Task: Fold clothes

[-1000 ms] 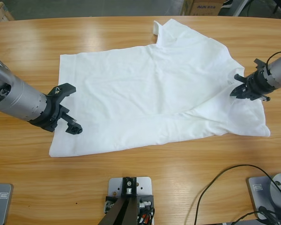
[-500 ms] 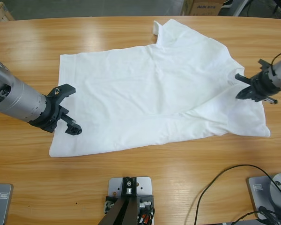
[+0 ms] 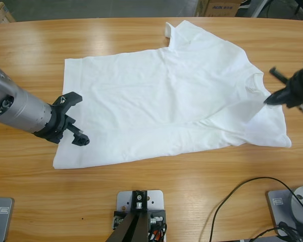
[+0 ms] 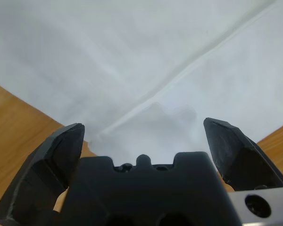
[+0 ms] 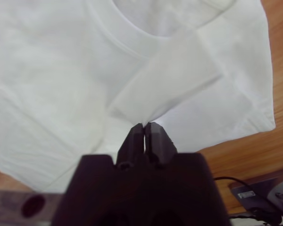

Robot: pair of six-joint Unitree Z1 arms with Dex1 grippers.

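The right claw (image 3: 269, 100), pinched shut on the T-shirt (image 3: 156, 101), is pulling its fold outward over the bench (image 3: 141, 196), while the left claw (image 3: 76, 118) is waiting wide open at the hem; slow, even pulling seems best.

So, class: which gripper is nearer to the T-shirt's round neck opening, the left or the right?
Right. The right gripper is pinching cloth just beside the neck opening of the T-shirt; the left gripper sits open at the opposite, hem end.
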